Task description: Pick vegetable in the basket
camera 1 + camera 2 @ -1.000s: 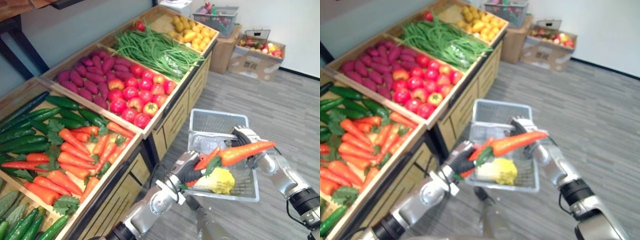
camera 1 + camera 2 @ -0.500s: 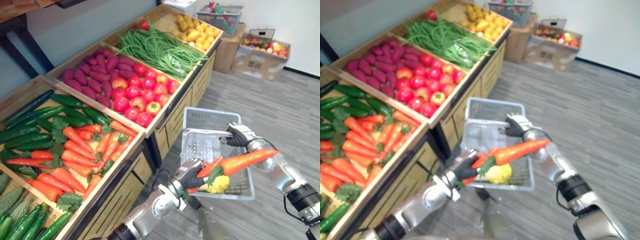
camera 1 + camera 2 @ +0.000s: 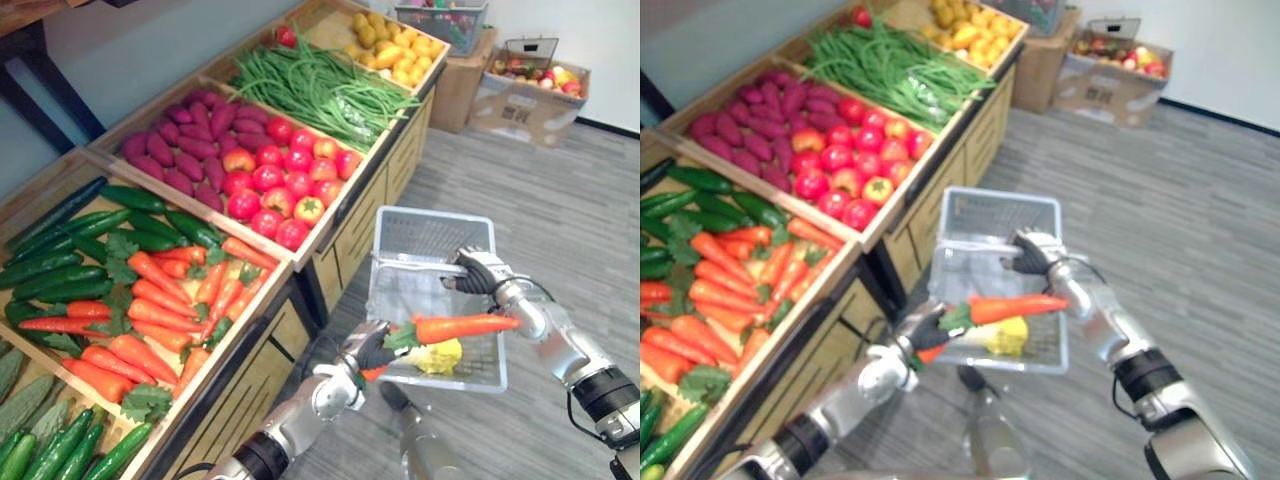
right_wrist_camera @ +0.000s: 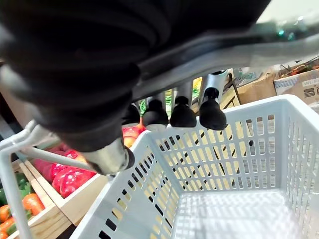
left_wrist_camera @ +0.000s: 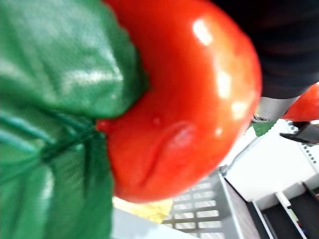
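My left hand (image 3: pixel 364 346) is shut on the leafy end of an orange carrot (image 3: pixel 466 326). The carrot lies nearly level above the inside of a pale grey plastic basket (image 3: pixel 432 228). Up close in the left wrist view, the carrot (image 5: pixel 184 99) and its green leaves (image 5: pixel 55 74) sit above the basket's rim (image 5: pixel 199 211). A yellow-green vegetable (image 3: pixel 436 357) lies in the basket under the carrot. My right hand (image 3: pixel 478 271) holds the basket in the air, with its fingers (image 4: pixel 182 113) curled round the wire handle (image 4: pixel 30 149).
A wooden stand on the left holds carrots (image 3: pixel 150 310), cucumbers (image 3: pixel 70 250), tomatoes (image 3: pixel 280 180), purple sweet potatoes (image 3: pixel 180 140), green beans (image 3: pixel 320 95) and yellow produce (image 3: pixel 400 55). Its front edge runs close beside the basket. Cardboard boxes (image 3: pixel 525 90) stand at the back. Grey floor lies to the right.
The carrot has come down and levelled out, from tilted up above the basket to nearly flat just over its contents. The camera has shifted slightly; my right hand keeps its hold on the handle.
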### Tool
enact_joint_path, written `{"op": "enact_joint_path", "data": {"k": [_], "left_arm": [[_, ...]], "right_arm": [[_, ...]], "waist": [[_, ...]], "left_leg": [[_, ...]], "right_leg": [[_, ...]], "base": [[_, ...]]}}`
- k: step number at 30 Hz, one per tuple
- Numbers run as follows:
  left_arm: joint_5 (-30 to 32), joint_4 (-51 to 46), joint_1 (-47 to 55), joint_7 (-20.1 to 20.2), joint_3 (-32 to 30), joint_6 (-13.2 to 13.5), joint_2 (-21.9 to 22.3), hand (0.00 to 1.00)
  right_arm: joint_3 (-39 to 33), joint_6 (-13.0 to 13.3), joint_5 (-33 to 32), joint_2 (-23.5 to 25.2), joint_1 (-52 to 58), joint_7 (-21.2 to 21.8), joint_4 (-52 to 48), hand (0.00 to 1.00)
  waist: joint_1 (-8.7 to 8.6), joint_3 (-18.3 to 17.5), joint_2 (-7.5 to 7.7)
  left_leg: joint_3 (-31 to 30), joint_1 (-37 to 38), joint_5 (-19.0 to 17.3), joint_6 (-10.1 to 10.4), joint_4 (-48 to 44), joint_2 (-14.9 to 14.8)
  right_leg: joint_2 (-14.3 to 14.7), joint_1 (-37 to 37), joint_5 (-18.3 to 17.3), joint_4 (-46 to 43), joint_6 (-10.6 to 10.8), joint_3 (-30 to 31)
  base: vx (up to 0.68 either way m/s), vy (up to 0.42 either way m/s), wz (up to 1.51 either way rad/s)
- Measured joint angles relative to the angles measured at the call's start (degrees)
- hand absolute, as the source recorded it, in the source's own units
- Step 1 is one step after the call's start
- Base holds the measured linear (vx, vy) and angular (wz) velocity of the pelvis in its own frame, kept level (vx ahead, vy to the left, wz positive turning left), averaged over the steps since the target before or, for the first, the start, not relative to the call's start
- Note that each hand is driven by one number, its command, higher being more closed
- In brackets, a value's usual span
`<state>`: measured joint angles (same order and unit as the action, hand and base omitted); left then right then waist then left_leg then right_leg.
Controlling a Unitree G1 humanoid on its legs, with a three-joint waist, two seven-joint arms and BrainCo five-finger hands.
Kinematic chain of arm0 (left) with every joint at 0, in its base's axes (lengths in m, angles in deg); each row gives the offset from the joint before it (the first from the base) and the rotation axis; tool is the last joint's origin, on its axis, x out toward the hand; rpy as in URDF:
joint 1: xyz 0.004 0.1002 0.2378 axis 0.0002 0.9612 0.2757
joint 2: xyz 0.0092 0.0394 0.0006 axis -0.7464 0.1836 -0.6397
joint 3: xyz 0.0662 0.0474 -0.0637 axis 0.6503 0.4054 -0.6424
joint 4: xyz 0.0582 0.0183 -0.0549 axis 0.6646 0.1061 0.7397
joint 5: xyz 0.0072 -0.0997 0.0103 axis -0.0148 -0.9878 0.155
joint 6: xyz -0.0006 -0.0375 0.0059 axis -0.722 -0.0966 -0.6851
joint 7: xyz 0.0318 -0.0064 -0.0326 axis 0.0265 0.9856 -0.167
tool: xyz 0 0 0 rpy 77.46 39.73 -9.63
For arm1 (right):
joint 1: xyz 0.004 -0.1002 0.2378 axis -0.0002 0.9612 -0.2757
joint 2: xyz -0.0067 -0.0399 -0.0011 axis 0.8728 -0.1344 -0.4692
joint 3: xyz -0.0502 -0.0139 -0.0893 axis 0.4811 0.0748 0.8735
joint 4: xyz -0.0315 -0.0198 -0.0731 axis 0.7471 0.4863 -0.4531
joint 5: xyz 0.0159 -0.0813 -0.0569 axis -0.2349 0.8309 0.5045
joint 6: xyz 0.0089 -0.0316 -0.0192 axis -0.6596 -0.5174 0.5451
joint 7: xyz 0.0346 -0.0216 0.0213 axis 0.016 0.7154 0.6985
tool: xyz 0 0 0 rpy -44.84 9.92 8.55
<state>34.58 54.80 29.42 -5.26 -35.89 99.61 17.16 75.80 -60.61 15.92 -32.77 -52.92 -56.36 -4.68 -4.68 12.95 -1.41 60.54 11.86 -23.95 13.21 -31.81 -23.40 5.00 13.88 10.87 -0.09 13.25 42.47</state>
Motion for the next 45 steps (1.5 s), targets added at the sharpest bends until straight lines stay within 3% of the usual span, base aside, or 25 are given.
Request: {"op": "enact_joint_path", "data": {"k": [5, 12, 13, 20, 45], "left_arm": [[0.2, 7.5, -5.7, -0.9, -0.9, -2.3, 3.7, 1.00], [2.3, 20.0, -14.5, -3.1, -3.3, -7.5, 9.0, 1.00], [2.7, 21.1, -15.4, -3.3, -3.4, -8.3, 9.4, 0.00], [2.8, 25.4, -18.3, -3.7, -2.8, -10.8, 11.7, 0.00], [2.8, 28.5, -22.6, -2.5, -2.4, -12.5, 13.6, 0.00]], "right_arm": [[0.0, -1.3, -1.1, 1.4, -0.9, 0.1, 2.3, 1.00], [0.3, -2.5, -1.5, 4.5, -3.8, 0.1, 4.0, 1.00], [0.3, -2.7, -1.6, 5.0, -5.1, 0.1, 4.9, 1.00], [0.8, -3.8, -3.7, 5.4, -8.3, 0.1, 5.6, 1.00], [3.1, -4.7, -3.7, 9.7, -9.2, 1.7, 8.7, 1.00]], "waist": [[-0.21, 0.8, 0.12], [-2.18, 1.6, 0.40], [-2.70, 1.7, 0.58], [-2.96, 2.2, 1.39], [-3.12, 2.7, 2.24]], "left_leg": [[-0.3, -0.7, -0.1, -0.3, 0.1, 0.8], [-0.2, -0.8, -0.2, -0.5, 0.0, 1.2], [-0.2, -0.8, -0.2, -0.5, 0.0, 1.2], [0.1, -0.8, -0.2, -0.5, 0.2, 1.7], [0.0, -0.5, -0.2, -0.6, 0.6, 2.0]], "right_leg": [[-0.7, 0.7, 0.1, 0.1, 0.2, 0.1], [-0.9, 1.0, 0.1, 0.1, 0.3, 0.5], [-0.9, 1.0, 0.1, 0.1, 0.3, 0.6], [-0.8, 1.6, 0.3, 0.1, 0.6, 1.4], [-1.0, 1.1, 0.3, 0.3, 0.6, 1.4]], "base": [[0.00, 0.005, 0.01], [0.01, 0.009, -0.01], [0.00, 0.000, 0.00], [0.02, 0.017, -0.05], [0.00, 0.001, 0.00]]}}
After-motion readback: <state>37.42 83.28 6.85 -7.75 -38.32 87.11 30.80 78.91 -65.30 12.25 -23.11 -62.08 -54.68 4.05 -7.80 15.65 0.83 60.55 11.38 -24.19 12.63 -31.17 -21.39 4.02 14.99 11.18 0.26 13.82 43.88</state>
